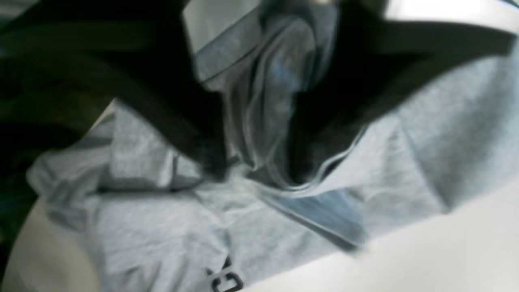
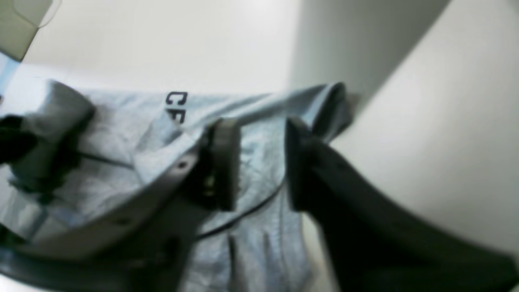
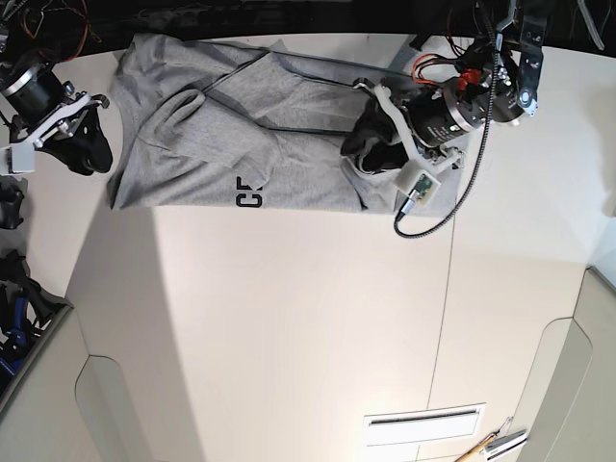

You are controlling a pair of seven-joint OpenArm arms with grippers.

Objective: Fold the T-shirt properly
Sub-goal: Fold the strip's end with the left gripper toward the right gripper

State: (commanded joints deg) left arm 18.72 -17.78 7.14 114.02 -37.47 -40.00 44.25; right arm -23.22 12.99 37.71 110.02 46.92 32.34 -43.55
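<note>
The light grey T-shirt lies spread and wrinkled across the far part of the white table, with black letters showing near its front edge. My left gripper rests on the shirt's right end. In the left wrist view its dark fingers are shut on a bunched fold of the T-shirt, at the left gripper. My right gripper stands at the shirt's left edge. In the right wrist view the right gripper is open, and the T-shirt shows through the gap.
A black cable loops from the left arm over the table. A narrow slot and a pen-like tool sit near the front right. Dark gear hangs beside the table's left edge.
</note>
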